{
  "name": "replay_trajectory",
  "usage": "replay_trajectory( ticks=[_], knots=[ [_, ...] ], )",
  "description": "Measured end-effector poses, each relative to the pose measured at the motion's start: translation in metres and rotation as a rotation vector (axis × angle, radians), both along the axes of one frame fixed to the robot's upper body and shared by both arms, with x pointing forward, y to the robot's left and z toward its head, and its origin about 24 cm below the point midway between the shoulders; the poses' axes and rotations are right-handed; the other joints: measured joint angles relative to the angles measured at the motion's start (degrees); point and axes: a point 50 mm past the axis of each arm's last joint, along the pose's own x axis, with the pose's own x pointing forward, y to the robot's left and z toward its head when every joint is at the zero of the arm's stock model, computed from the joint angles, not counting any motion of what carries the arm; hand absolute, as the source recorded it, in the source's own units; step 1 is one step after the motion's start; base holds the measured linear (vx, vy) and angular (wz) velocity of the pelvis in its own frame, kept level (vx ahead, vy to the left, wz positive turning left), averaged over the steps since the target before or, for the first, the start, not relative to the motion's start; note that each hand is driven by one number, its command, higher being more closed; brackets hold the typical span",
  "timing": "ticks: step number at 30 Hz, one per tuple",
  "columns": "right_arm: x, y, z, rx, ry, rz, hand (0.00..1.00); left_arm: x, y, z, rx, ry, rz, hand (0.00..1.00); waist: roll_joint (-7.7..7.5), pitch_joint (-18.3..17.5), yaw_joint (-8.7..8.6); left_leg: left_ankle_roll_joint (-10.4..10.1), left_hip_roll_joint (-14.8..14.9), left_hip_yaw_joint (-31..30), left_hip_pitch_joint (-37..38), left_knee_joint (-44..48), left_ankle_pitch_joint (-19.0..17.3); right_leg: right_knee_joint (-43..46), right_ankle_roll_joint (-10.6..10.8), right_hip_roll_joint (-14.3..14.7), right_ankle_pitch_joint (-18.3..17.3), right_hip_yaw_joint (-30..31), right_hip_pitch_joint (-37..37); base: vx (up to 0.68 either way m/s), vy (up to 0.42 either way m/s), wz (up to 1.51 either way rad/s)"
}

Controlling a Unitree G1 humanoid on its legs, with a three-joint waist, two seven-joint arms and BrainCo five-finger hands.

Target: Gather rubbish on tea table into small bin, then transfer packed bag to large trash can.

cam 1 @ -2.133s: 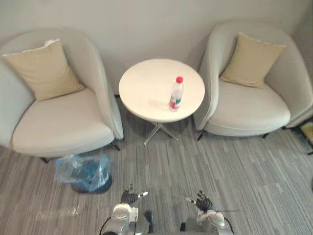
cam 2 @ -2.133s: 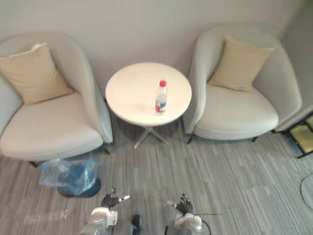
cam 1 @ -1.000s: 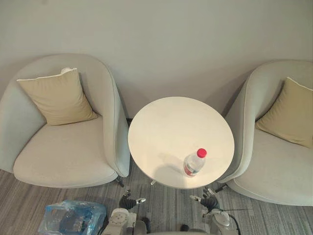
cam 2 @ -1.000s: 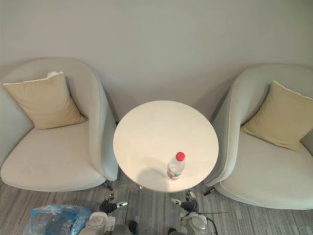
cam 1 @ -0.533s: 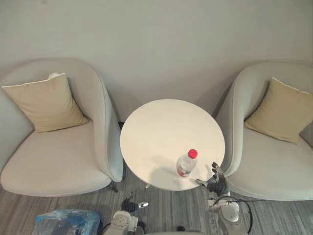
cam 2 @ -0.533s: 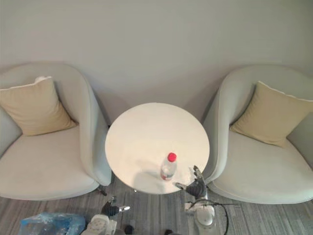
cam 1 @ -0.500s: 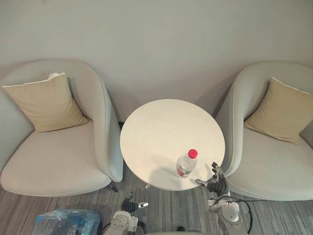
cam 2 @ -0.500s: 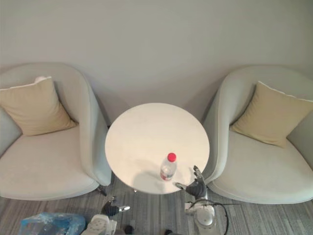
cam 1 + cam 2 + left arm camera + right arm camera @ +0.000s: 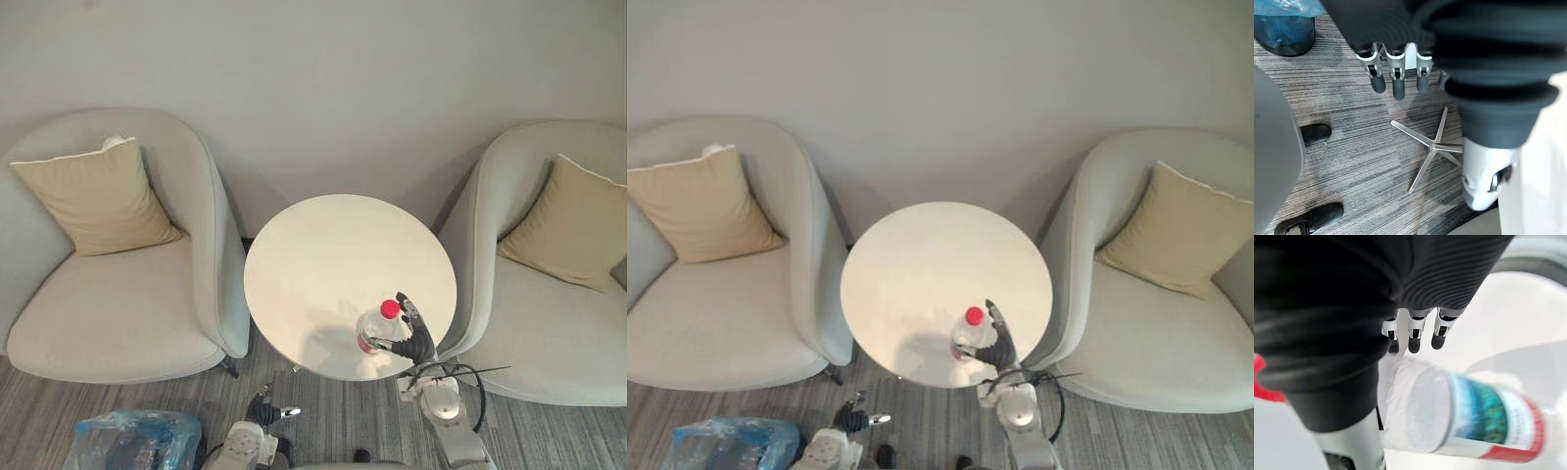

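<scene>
Fingers (image 9: pixel 1414 341) of my right hand (image 9: pixel 415 338) are straight and wide, right beside the bottle (image 9: pixel 374 329).

I am on the first step, picking rubbish off the tea table (image 9: pixel 323 245). The bottle stands up near the table edge closest to me, and my hand is not round it yet. Next I think I must curl my fingers and thumb round it softly, because it looks tall and light and could tip or roll off. Then it should go in the small bin (image 9: pixel 132 441), lined in blue plastic, down on the carpet (image 9: pixel 333 421) to my left, by the left armchair (image 9: pixel 108 323). The table edge is in between. My left hand (image 9: pixel 265 411) hangs low, fingers loose, holding nothing. Another armchair (image 9: pixel 549 333) sits close on my right.
</scene>
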Motion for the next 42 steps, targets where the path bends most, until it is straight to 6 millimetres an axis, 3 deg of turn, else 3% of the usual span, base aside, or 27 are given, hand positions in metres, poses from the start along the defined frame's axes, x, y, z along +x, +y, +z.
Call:
replay_trajectory(
  ticks=[8, 9, 17, 30, 42],
  knots=[
    [0.028, 0.007, 0.013, 0.033, -0.058, 0.011, 0.00, 0.006, -0.002, 0.004, -0.009, -0.032, 0.003, 0.00, 1.05, 1.73, 0.39, 0.11, -0.53, -2.79, -3.45, 1.60, 0.65, 1.25, 0.01, -0.43, -0.23, -2.84, -1.50, -0.03, -0.008, 0.19],
    [0.033, 0.008, 0.014, 0.031, -0.064, 0.010, 1.00, 0.009, -0.002, 0.006, -0.013, -0.046, 0.005, 0.00, 1.14, 2.68, 0.41, 0.11, -0.64, -3.26, -3.94, 2.41, 0.62, 1.51, 0.01, -0.54, -0.34, -3.37, -1.47, -0.07, -0.003, 0.22],
    [0.049, 0.009, 0.019, 0.015, -0.079, -0.004, 1.00, 0.020, -0.004, 0.014, -0.036, -0.097, 0.034, 0.00, 2.20, 5.69, 0.83, -0.01, -0.63, -4.77, -8.00, 6.86, -0.13, 5.14, 0.10, -0.93, -1.45, -4.57, -4.40, -0.07, 0.001, 0.10],
    [0.040, 0.005, 0.009, 0.013, -0.015, -0.027, 1.00, 0.022, -0.005, 0.018, -0.045, -0.123, 0.036, 0.00, 2.26, 6.42, 1.04, 0.02, -0.41, -3.01, -8.66, 8.85, -1.66, 6.68, 0.26, -1.08, -2.15, -2.84, -5.60, 0.01, 0.000, -0.06],
    [0.017, 0.015, 0.057, 0.096, -0.252, 0.045, 1.00, 0.015, -0.008, 0.014, -0.043, -0.095, 0.015, 0.00, 2.44, 5.90, 0.09, 0.07, -0.31, -1.76, -4.90, 6.29, -1.44, 5.34, 0.33, -1.05, -2.07, -1.66, -3.07, 0.01, -0.006, -0.06]
  ],
)
